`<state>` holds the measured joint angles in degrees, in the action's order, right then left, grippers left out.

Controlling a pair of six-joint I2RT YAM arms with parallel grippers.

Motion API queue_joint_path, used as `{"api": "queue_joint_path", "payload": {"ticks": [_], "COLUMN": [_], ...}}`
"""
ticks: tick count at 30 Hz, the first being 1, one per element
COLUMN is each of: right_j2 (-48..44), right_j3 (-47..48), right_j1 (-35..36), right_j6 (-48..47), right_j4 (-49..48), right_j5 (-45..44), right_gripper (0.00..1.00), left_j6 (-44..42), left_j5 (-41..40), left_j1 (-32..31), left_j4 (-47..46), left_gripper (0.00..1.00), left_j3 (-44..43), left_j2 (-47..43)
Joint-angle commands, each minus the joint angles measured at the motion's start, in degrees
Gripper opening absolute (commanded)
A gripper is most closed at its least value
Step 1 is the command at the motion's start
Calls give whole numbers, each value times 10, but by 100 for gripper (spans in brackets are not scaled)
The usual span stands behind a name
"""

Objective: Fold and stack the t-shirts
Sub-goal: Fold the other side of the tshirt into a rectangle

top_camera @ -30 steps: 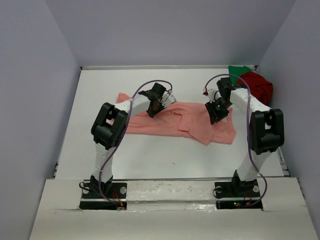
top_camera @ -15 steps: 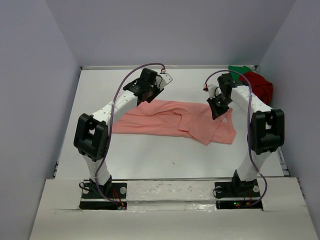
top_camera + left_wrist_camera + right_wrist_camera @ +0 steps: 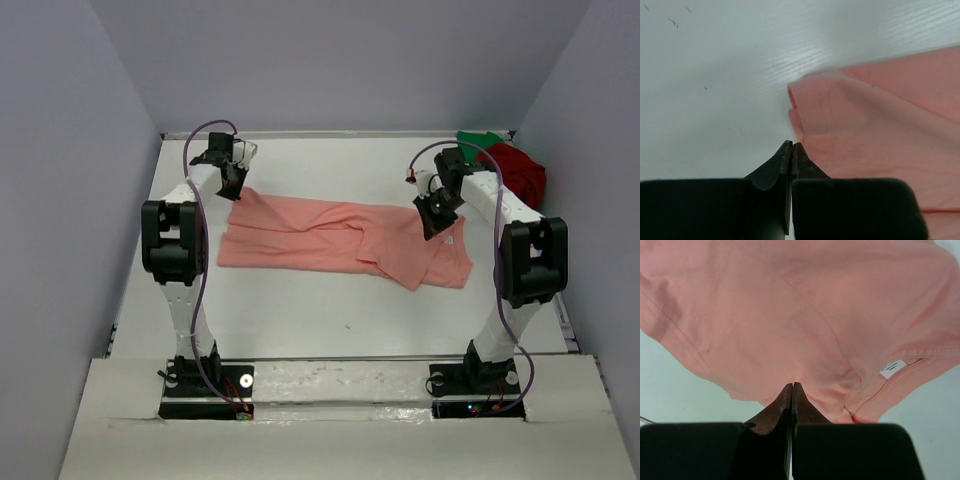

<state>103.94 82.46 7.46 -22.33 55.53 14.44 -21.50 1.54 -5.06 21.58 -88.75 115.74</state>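
Salmon-pink shirt [image 3: 330, 235] spread flat on table [image 3: 300, 310]. Dark red shirt [image 3: 520, 172] and green shirt [image 3: 476, 140] heaped just beyond its right end. Right gripper [image 3: 792, 386] closed, hovering empty over puckered cloth near its label [image 3: 892, 368]. Left gripper [image 3: 791, 146]: jaws together at its far-left corner, hold on cloth unclear.

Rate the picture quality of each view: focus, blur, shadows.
Top view: even, soft light, hardly any shadow on the table, nothing blurred. Left wrist view: the far edge of the pink shirt is smeared by blur. Right wrist view: crisp; stitching shows and the white label is clear, its print too small to read.
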Motion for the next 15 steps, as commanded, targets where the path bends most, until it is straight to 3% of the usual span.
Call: {"api": "queue_joint_path", "payload": {"ticks": [1, 6, 15], "right_j2": [10, 10, 14], "right_j3": [3, 1, 2], "right_j1": [-3, -3, -3], "right_j6": [-1, -2, 1], "right_j4": [3, 3, 5], "right_j5": [7, 6, 2], "right_gripper": [0, 0, 0], "left_j6": [34, 38, 38], "left_j5": [65, 81, 79], "left_j1": [4, 8, 11], "left_j4": [35, 23, 20], "left_gripper": [9, 11, 32], "left_j3": [-63, -49, -45], "left_j2": [18, 21, 26]}}
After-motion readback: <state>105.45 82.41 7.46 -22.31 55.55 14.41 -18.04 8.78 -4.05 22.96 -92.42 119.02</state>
